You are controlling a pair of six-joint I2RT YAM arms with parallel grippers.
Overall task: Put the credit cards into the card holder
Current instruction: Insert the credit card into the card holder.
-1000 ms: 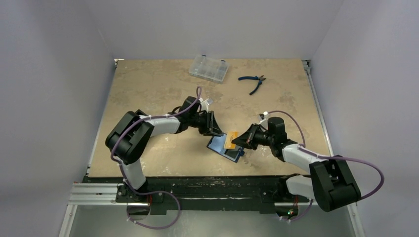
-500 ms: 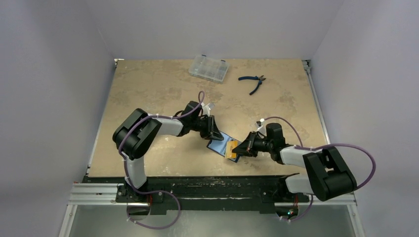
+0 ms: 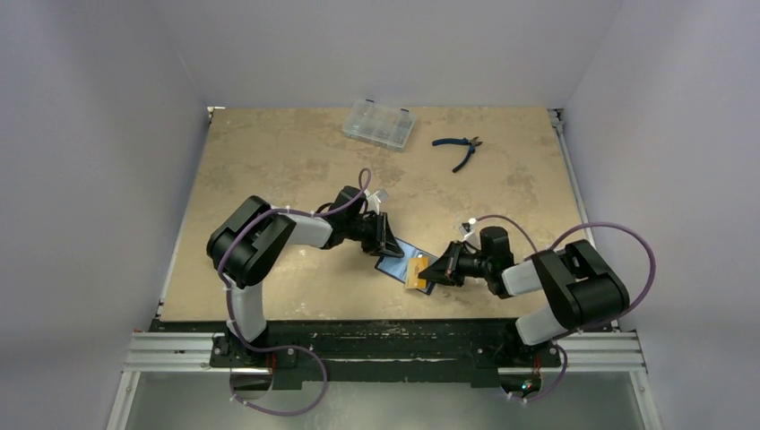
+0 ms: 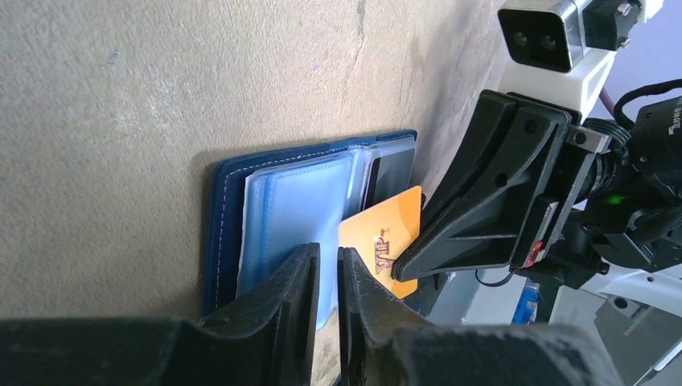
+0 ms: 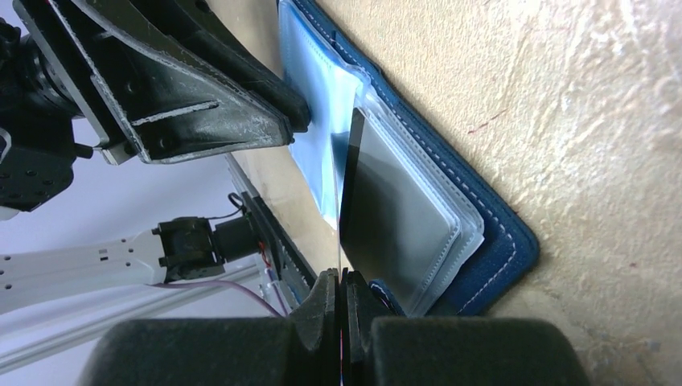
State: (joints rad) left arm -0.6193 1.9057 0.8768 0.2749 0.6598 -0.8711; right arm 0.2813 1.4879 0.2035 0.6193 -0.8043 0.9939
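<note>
1. Near the surface's (image 3: 296,161) front edge, one open navy card holder (image 3: 397,257) lies between left gripper (image 3: 392,249) and right gripper (image 3: 428,271).
2. Left jaws are narrow, apparently resting on one blue sleeve (image 4: 281,201). One orange card (image 4: 384,233) meets the pockets.
3. Right jaws clamp that card edge-on. This is the insertion step, so next it must slide squarely into a pocket. One dark card (image 5: 394,209) seems pocketed.

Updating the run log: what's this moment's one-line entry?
left gripper slightly open at card holder sleeve | right gripper shut on orange card | card edge at sleeves, mostly outside
</note>
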